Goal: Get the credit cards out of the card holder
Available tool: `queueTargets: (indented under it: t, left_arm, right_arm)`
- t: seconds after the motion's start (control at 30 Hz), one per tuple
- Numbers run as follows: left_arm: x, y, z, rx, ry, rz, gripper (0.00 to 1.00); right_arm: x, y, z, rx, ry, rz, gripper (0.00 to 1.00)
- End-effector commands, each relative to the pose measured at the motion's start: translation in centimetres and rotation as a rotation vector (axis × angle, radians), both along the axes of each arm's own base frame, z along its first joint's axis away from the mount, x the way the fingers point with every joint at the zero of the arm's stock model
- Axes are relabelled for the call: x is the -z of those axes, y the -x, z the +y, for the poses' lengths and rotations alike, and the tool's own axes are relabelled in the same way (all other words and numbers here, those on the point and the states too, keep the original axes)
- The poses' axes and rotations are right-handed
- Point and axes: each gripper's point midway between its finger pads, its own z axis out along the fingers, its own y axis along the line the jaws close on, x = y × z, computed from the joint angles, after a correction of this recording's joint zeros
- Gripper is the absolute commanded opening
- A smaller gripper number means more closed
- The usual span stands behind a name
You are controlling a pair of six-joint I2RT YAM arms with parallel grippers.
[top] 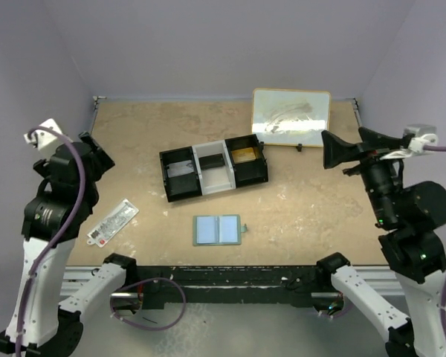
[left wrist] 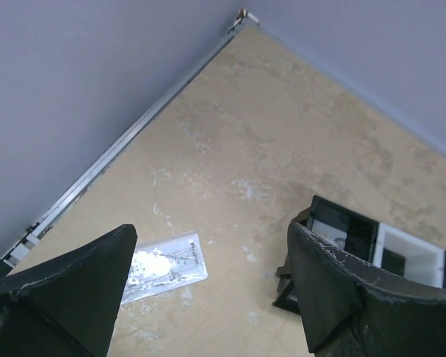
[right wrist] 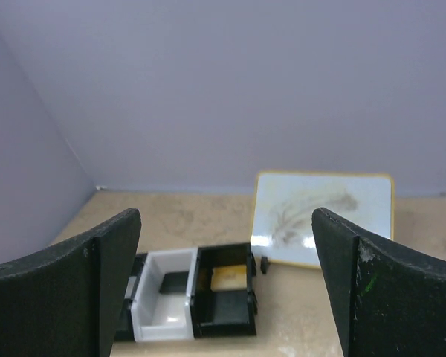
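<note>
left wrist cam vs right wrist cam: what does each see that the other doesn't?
Left wrist only: the clear labelled packet lying flat on the table, and the edge rail running to the far corner.
Right wrist only: the whiteboard behind the tray.
Both: the three-compartment tray and the tan tabletop. Neither shows the open wallet; only the top view has it.

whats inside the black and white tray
The tray holds an orange-tan card in its right black compartment and a dark flat item in the white middle one. The left compartment shows a pale grey item that I cannot identify. Whatever lies beneath them is covered.
</note>
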Motion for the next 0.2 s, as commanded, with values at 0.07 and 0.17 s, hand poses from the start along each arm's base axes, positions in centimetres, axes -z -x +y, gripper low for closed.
queueTargets:
  t: [0.07,0.17]
  left_arm:
    - [-5.2,2.9,1.6,-0.055,0.015,-0.157,0.81]
    - [-5.7,3.3,2.2,-0.079,-0.008,-0.151,0.8]
  right_arm:
    - [-1.8,0.8,0.7,-0.056,0.061,-0.015,1.0]
    - [-1.2,0.8,1.1,-0.075,0.06,0.0,1.0]
